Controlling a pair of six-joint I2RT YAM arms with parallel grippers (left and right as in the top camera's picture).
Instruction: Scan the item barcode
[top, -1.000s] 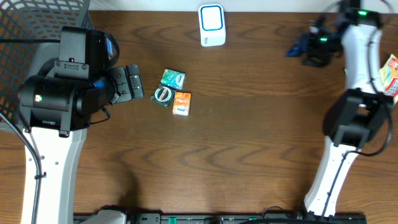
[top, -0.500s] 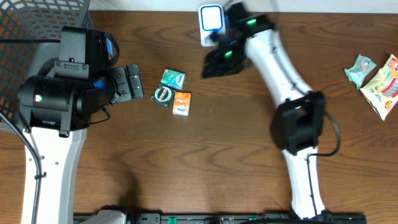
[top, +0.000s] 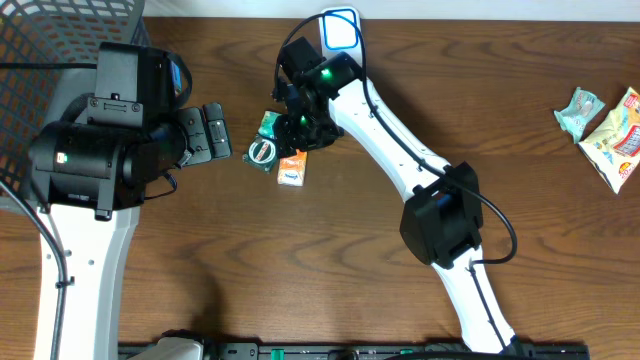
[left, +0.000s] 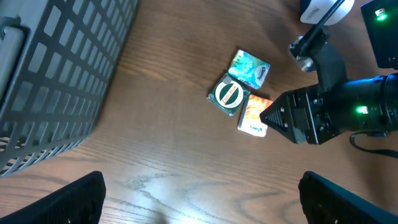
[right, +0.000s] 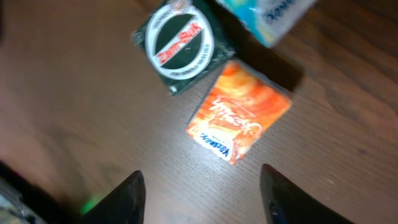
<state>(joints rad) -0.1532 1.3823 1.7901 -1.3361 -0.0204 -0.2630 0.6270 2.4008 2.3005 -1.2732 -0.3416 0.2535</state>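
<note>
Three small packets lie together left of centre: a teal one (top: 270, 122) (left: 249, 68) (right: 267, 12), a dark green one with a round logo (top: 262, 153) (left: 229, 94) (right: 182, 48) and an orange one (top: 292, 167) (left: 254, 115) (right: 239, 111). My right gripper (top: 297, 128) (right: 202, 193) hovers just above them, open, with only bare table between its fingers and the orange packet just ahead. The white and blue scanner (top: 341, 28) stands at the table's back edge. My left gripper (top: 215, 133) (left: 201, 199) stands wide open to the left of the packets, holding nothing.
A dark mesh basket (top: 60, 40) (left: 56, 74) fills the far left corner. Snack bags (top: 600, 120) lie at the right edge. The right arm (top: 400, 140) stretches diagonally across the table's middle.
The right arm has swung from the far right across the table to above the three packets. Its jaws have narrowed a little. The left arm has not moved.
</note>
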